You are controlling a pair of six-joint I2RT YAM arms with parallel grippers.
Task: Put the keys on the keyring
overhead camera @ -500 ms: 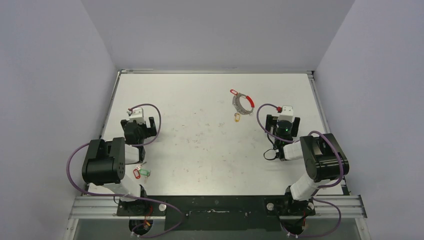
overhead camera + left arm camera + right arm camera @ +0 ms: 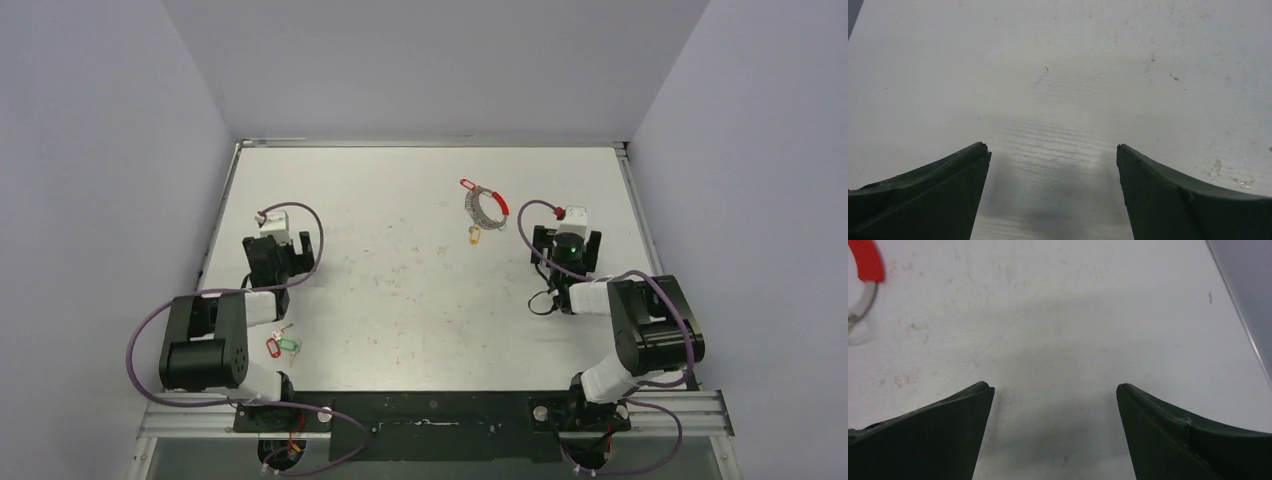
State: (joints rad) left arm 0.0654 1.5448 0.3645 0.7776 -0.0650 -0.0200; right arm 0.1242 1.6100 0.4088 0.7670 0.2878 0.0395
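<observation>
Since the keyring (image 2: 484, 206) is only a loop of thin silvery wire lying flat on the table (image 2: 400, 300), toward the far right, I'd judge it light, stiff, a little springy, and slick enough to skate away if nudged. Its red plastic piece (image 2: 498, 204) on the rim looks like the thickest and least slippery place to pinch.

A red-tagged key (image 2: 466, 184) lies at the ring's far-left edge; whether it is threaded on or merely touching, I cannot tell. A yellow-tagged key (image 2: 474, 236) sits loose just on the near side of the ring. A green-tagged key (image 2: 290, 345) and a second red-tagged key (image 2: 272, 347) lie together well apart from the ring, at the near left beside the left arm (image 2: 205, 340). All four look tiny and almost weightless, and they lie flat against the table. The metal blades would probably be hard to get under, so the fatter plastic tags seem the place to take them.

The right end effector (image 2: 1054, 387) hangs low just to the right of the ring, its fingers spread wide with nothing between them. Its wrist view catches the red piece at the left edge. The left end effector (image 2: 1053, 150) is likewise released and empty, over bare, scuffed table on the left side, well apart from every key.
</observation>
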